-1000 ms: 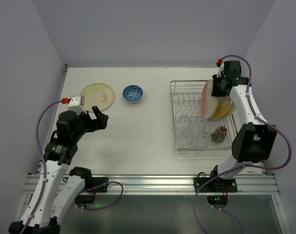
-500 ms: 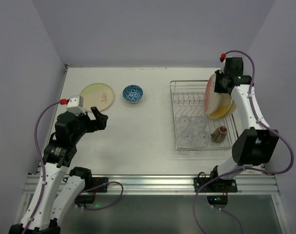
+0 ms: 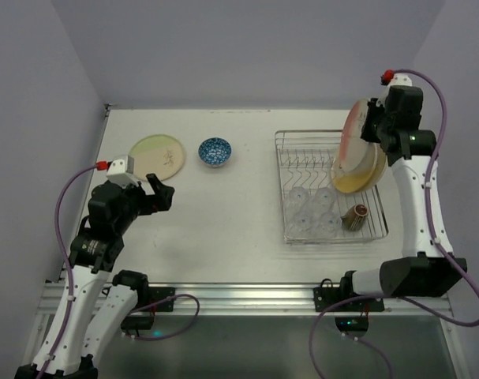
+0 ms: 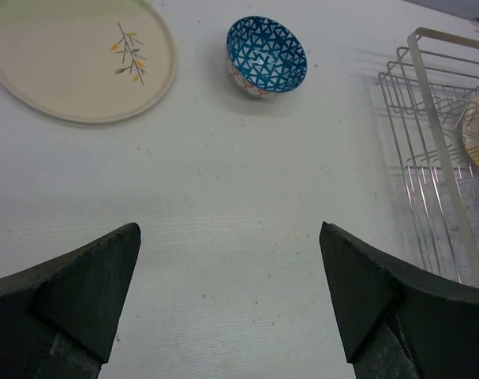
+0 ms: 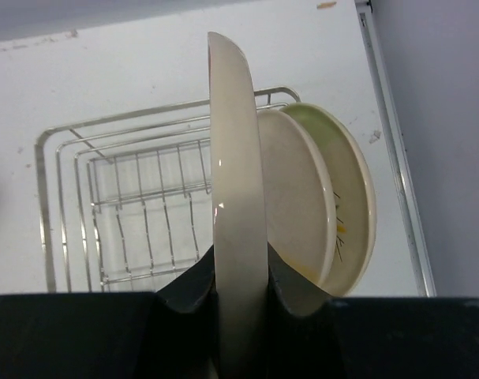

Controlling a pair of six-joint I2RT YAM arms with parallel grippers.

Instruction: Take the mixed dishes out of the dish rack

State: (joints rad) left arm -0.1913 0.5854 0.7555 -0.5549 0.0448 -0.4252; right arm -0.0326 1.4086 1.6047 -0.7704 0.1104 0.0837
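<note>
My right gripper is shut on the rim of a cream plate, held upright on edge above the back right of the dish rack. In the right wrist view the plate stands between the fingers of the right gripper, with two more plates leaning in the rack below. Several clear glasses and a dark cup lie in the rack's front half. My left gripper hangs open and empty over bare table, also in the left wrist view.
A cream plate with a sprig pattern and a blue-patterned bowl sit on the table at the back left; both show in the left wrist view, the plate and the bowl. The rack's left end shows there too.
The right gripper has lifted the cream plate up and to the right, out of the rack's tines. The left arm has barely moved.
</note>
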